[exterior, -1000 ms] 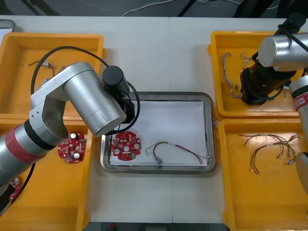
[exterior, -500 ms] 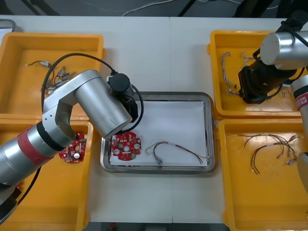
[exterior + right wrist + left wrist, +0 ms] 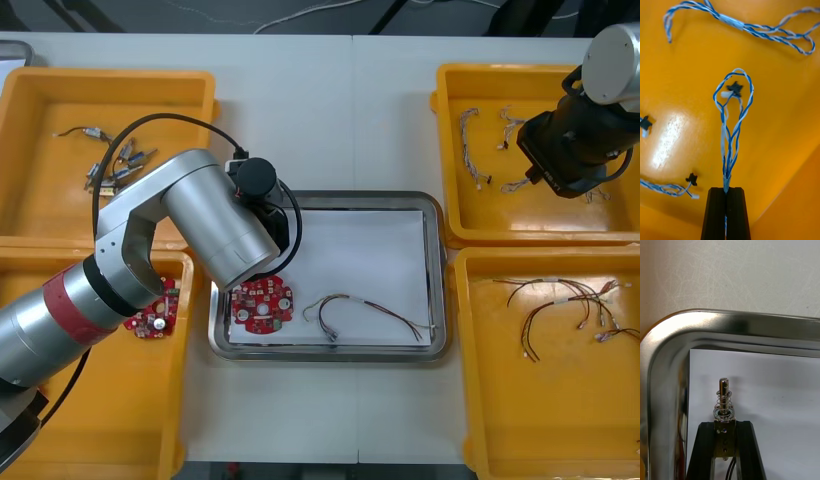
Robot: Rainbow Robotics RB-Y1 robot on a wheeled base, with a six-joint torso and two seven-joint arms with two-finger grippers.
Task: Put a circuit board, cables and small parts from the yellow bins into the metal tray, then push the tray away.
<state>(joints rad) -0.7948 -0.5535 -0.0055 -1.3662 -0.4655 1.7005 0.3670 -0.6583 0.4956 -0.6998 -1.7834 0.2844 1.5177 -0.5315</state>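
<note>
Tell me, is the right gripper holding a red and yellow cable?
No, the right gripper is shut on a twisted blue and white cable over a yellow bin.

Under the arm, between the fingers
The left arm [image 3: 215, 225] hid the far-left corner of the metal tray [image 3: 330, 353] and the top of the circuit board [image 3: 262, 305] (a sliver). The twisted cable [image 3: 732, 123] ended unseen inside the right gripper [image 3: 726, 190].

Tray [image 3: 350, 197] at table [image 3: 330, 110] centre, two bins [image 3: 40, 170] on each side; board [image 3: 262, 303] and cable [image 3: 345, 297] lie in the tray along its near edge, board left.
</note>
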